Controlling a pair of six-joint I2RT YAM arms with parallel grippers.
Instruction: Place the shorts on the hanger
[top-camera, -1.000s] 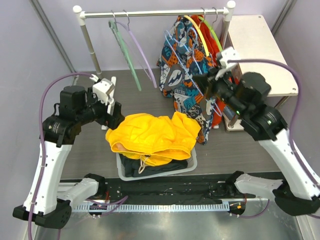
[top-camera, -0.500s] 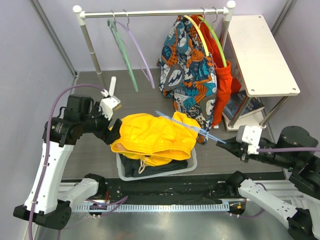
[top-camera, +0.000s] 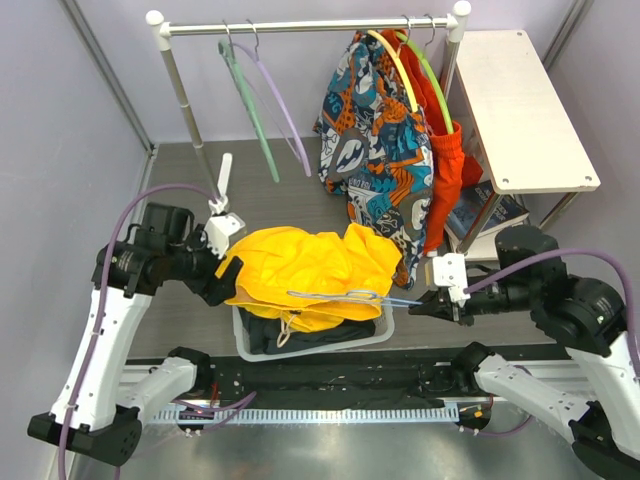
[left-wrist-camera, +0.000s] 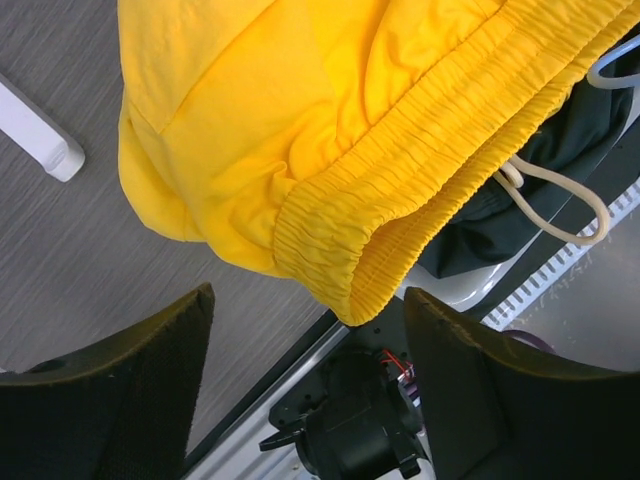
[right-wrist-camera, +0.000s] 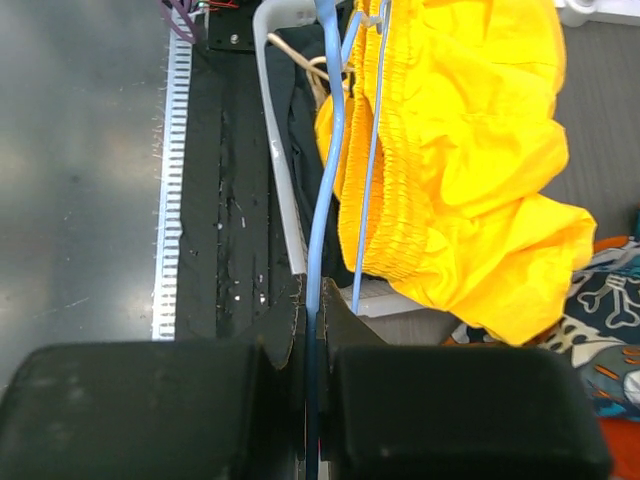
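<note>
One part looks done: the right gripper (top-camera: 428, 303) pinches the light-blue hanger (top-camera: 330, 294), held level across the near side of the yellow shorts (top-camera: 300, 262), though no fabric is threaded onto it yet. The shorts lie heaped on the laundry basket (top-camera: 388, 326) at the worktop's near edge. Their elastic waistband corner sits just ahead of the left gripper (top-camera: 222, 283), whose jaws stand spread and empty.

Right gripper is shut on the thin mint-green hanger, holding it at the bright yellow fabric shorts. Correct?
No: the right gripper is shut on the thin light-blue hanger, held at the bright yellow fabric shorts, as the right wrist view shows.
</note>
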